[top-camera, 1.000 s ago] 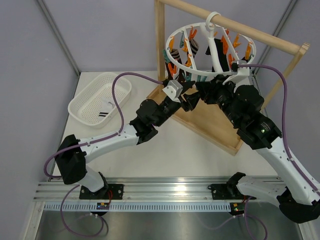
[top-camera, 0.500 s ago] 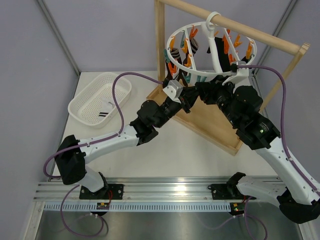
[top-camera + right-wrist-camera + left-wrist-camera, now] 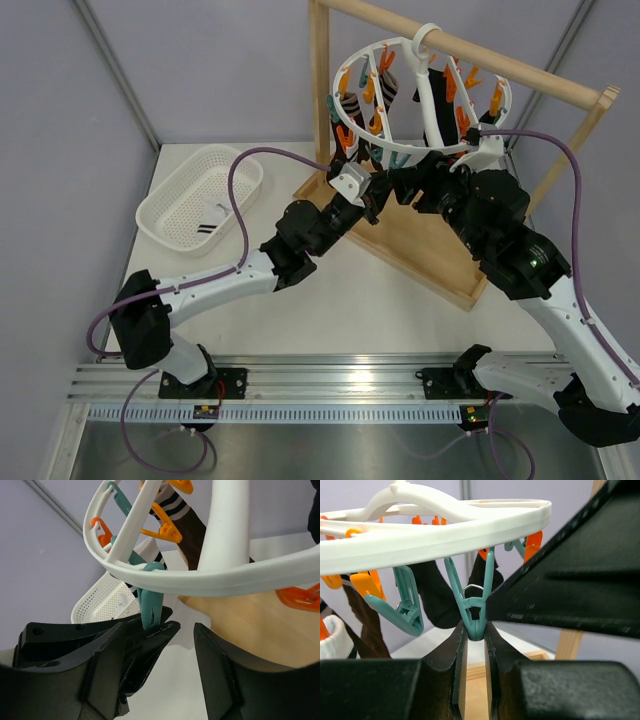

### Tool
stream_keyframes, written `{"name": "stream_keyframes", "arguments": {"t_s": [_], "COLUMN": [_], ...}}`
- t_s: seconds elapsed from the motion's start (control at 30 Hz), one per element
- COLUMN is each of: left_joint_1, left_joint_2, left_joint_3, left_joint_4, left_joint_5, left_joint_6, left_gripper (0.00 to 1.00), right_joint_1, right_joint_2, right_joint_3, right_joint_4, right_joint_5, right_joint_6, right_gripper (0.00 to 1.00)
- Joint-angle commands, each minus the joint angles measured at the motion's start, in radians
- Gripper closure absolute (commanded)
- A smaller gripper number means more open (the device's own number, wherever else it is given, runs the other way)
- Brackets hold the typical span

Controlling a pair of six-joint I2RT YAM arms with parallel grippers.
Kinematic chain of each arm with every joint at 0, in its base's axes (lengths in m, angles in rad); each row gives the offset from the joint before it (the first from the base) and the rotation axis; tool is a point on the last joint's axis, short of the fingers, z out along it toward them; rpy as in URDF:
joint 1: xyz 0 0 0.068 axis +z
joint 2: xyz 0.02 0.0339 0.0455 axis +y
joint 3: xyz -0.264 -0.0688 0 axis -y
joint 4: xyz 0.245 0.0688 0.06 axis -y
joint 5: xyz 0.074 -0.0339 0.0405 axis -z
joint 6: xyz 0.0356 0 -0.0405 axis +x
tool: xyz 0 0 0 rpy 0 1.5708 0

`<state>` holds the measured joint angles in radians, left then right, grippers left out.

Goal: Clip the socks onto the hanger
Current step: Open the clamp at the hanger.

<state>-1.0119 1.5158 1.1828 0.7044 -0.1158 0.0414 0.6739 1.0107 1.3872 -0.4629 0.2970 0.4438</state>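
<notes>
The white round hanger (image 3: pixel 343 128) hangs by its hook from the wooden bar, and several socks are clipped on it: black ones (image 3: pixel 437 112) and a striped one (image 3: pixel 350 106). My left gripper (image 3: pixel 383 186) is under the ring's near rim. In the left wrist view it (image 3: pixel 475 630) is shut on the lower tip of a teal clip (image 3: pixel 472 607) under the ring (image 3: pixel 435 535), with a black sock (image 3: pixel 437 602) behind. My right gripper (image 3: pixel 408 182) is open and empty beside it. The right wrist view shows its jaws (image 3: pixel 159 630) spread below the ring (image 3: pixel 210 575) and the same clip (image 3: pixel 151 605).
A white mesh basket (image 3: pixel 172 190) at the left holds one striped sock (image 3: pixel 210 222); it also shows in the right wrist view (image 3: pixel 107 602). The wooden stand's post (image 3: pixel 320 90) and base tray (image 3: pixel 430 250) lie right behind both grippers.
Both grippers have barely moved under the ring. The hanger's near rim has tipped down with the left gripper on the clip.
</notes>
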Motion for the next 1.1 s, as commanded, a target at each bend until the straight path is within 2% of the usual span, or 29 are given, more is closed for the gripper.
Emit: {"name": "stream_keyframes", "arguments": {"t_s": [0.0, 0.33, 0.6, 1.07], "left_joint_1": [-0.024, -0.125, -0.174, -0.183], "left_joint_2": [0.018, 0.107, 0.136, 0.135], "left_joint_3": [0.014, 0.046, 0.041, 0.02], "left_joint_4": [0.012, 0.021, 0.087, 0.101], "left_joint_5": [-0.073, -0.272, -0.332, -0.335], "left_joint_6": [0.136, 0.362, 0.477, 0.492], "left_gripper": [1.0, 1.0, 1.0, 1.0], "right_joint_1": [-0.002, 0.0, 0.0, 0.0], "right_joint_2": [0.005, 0.054, 0.086, 0.15], "right_joint_3": [0.085, 0.115, 0.139, 0.25], "right_joint_4": [-0.094, -0.115, -0.132, -0.161], "right_joint_5": [0.063, 0.126, 0.194, 0.203], "right_joint_6": [0.036, 0.082, 0.075, 0.045], "right_gripper": [0.35, 0.37, 0.38, 0.46]}}
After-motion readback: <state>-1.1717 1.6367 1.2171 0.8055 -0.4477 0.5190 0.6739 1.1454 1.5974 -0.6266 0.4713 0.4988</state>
